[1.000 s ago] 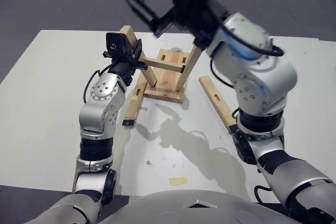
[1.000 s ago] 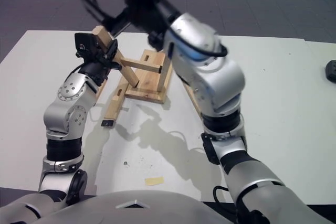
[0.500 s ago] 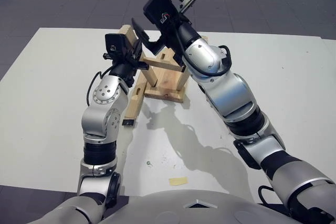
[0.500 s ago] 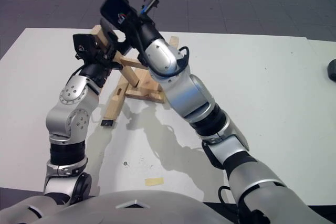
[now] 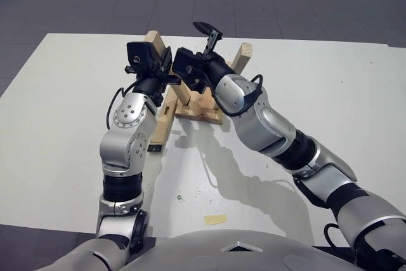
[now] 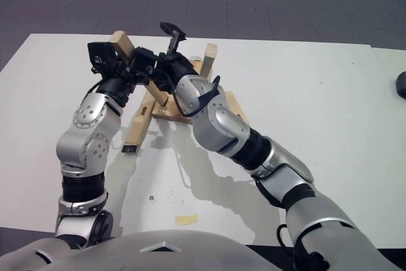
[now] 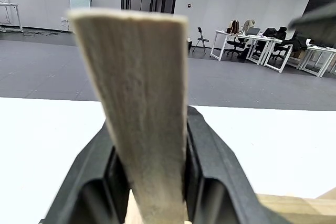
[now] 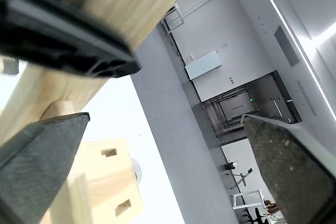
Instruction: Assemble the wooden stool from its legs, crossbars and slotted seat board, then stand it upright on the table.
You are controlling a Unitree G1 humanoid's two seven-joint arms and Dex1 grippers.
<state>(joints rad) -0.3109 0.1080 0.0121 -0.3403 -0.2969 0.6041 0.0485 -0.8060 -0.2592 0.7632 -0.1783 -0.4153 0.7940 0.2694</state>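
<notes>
The white tabletop (image 5: 70, 112) carried a seat board (image 5: 198, 112) lying flat toward its far edge, with legs (image 5: 242, 54) rising from it. Just beside the board on the left, a slotted wooden piece (image 5: 160, 124) lay flat, its dark end pointing toward the near edge. Another wooden piece (image 6: 232, 101) lay flat on the board's right, partly hidden. A small yellowish scrap (image 5: 214, 219) sat near the near edge.
</notes>
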